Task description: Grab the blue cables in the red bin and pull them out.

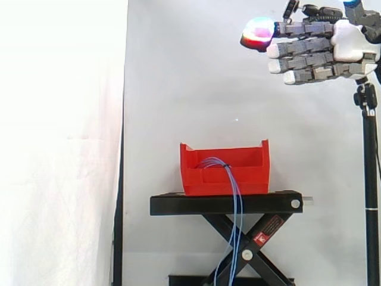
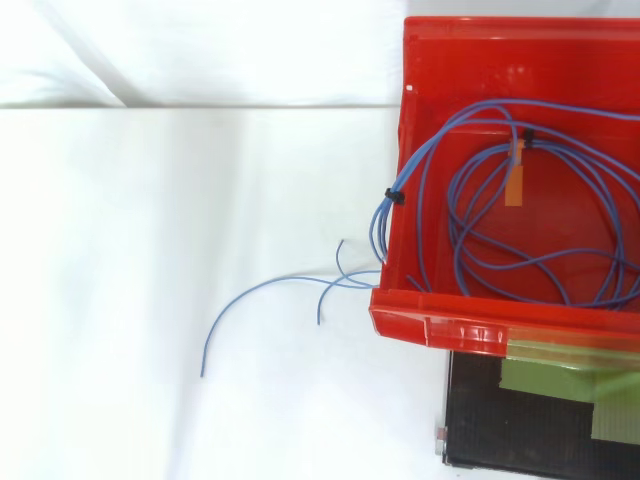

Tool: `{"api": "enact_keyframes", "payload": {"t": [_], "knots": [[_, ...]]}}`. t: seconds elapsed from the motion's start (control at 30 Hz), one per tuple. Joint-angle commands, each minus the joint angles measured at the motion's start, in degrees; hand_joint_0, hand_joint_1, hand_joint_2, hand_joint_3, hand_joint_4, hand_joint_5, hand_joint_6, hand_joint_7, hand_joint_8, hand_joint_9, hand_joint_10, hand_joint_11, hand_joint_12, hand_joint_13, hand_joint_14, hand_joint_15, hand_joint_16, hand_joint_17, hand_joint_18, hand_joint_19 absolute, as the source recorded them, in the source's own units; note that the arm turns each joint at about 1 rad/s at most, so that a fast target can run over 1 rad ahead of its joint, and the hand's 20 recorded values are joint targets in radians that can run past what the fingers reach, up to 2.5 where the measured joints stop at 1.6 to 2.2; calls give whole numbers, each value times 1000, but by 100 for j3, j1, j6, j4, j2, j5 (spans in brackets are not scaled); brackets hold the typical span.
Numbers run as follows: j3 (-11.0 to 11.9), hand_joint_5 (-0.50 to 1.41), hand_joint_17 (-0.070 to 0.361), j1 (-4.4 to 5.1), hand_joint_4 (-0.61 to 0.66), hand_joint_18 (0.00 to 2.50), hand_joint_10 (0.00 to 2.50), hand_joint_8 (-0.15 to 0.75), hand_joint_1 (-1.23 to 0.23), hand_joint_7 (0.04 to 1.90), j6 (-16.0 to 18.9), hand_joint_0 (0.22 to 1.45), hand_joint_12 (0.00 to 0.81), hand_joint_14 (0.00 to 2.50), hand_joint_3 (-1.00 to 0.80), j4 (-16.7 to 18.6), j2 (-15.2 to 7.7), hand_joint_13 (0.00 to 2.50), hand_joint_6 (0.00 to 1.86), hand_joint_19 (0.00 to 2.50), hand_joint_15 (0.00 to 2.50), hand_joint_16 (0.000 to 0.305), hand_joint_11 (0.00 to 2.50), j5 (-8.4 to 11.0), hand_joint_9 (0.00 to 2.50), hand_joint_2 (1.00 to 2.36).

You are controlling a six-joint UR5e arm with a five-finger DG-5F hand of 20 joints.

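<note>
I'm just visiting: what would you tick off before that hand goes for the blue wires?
1. Hand open, fingers straight: ok.
2. Hand down at the blue cables: not ok, it hangs high above the red bin, toward the side view's right.
3. Cables reachable, coiled in the bin with a bundle draped over its wall: ok.
4. Bin level on the black stand: ok.
5. Cables free of snags: cannot tell.

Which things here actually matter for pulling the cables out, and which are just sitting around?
For the job: blue cables, red bin, hand, open and high above the bin.

Just there: black scissor stand, white curtain, black pole, green tape, orange tag.
</note>
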Motion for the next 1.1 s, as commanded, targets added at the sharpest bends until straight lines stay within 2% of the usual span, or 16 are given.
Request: {"api": "enact_keyframes", "payload": {"t": [0.0,0.17,0.3,0.37,0.4,0.5,0.67,0.73,0.87,0.9,0.97,1.07], "knots": [[-2,242,97,73,150,203,4,227,-763,182,4,775,305,8,-1000,26,-3,297,6,414,228,43,103,154,417,1000],[-2,240,97,143,149,202,4,226,-762,182,4,775,304,8,-1000,26,-38,296,7,422,232,43,109,242,414,1000],[-2,240,97,170,149,203,5,228,-762,184,83,775,305,8,-1000,8,-258,296,7,422,236,43,105,224,414,1000],[7,240,97,196,148,202,2,228,-762,185,101,775,306,8,-1000,70,-293,296,7,421,232,43,102,216,417,1000],[-2,240,97,231,149,204,3,228,-763,187,83,774,305,10,-1000,211,-302,296,7,414,231,43,107,242,417,1000],[-2,241,97,266,147,203,3,229,-762,185,66,774,305,8,-1000,246,-293,297,7,413,229,43,101,233,414,1000],[-2,241,97,310,148,200,4,229,-762,185,-163,775,305,8,-1000,193,-302,296,7,422,236,43,107,233,417,1000],[-2,241,97,328,148,203,3,229,-762,185,-312,774,305,8,-1000,219,-407,297,7,421,232,43,102,233,418,1000],[-2,241,97,328,149,204,3,228,-762,181,-347,775,305,8,-1000,246,-574,296,6,422,232,43,109,216,415,1000],[-2,240,97,328,149,204,3,228,-762,187,-295,775,305,8,-1000,360,-688,296,7,421,236,43,101,198,416,1000],[-2,240,97,337,148,204,4,228,-763,185,-277,774,305,8,-1000,580,-688,296,7,422,232,43,101,198,415,1000],[7,241,97,354,148,202,4,229,-762,185,-295,775,306,9,-1000,729,-688,296,7,421,227,43,106,207,416,1000]]}}
